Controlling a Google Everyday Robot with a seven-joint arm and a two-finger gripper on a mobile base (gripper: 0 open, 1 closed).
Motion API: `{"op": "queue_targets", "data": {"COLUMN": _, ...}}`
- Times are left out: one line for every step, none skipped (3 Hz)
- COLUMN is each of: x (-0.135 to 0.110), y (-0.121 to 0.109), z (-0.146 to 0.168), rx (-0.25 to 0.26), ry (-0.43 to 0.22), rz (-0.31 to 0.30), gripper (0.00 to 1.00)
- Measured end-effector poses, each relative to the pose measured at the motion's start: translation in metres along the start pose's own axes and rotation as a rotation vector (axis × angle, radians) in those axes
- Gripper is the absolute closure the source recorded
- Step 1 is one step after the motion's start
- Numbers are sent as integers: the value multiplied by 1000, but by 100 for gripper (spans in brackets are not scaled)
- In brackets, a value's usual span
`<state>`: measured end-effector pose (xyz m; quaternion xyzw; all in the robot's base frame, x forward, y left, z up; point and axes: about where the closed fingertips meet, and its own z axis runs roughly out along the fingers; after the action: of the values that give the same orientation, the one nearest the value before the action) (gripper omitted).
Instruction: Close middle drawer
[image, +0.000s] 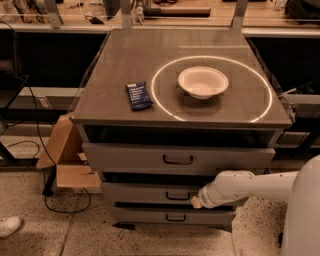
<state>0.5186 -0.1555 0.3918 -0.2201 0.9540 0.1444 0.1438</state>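
The middle drawer (150, 193) is a grey slim-fronted drawer with a small dark bar handle (178, 196), second from the top of the grey cabinet. It sticks out only a little, its front slightly ahead of the bottom drawer (170, 216) and just behind the taller top drawer (177, 159). My white arm reaches in from the lower right. The gripper (198, 201) is at its tip, against the middle drawer's front panel just right of the handle.
On the cabinet top (115, 65) lie a dark blue packet (138, 95) and a white bowl (203, 82) inside a light ring. A cardboard box (67, 160) and cables sit on the floor at the left. A white shoe (9, 225) is at the lower left.
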Motion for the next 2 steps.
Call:
{"op": "queue_targets", "data": {"x": 0, "y": 0, "z": 0, "rx": 0, "ry": 0, "rz": 0, "gripper": 100}}
{"op": "queue_targets", "data": {"x": -6, "y": 10, "z": 2, "rx": -24, "ry": -5, "rz": -18, "gripper": 100}}
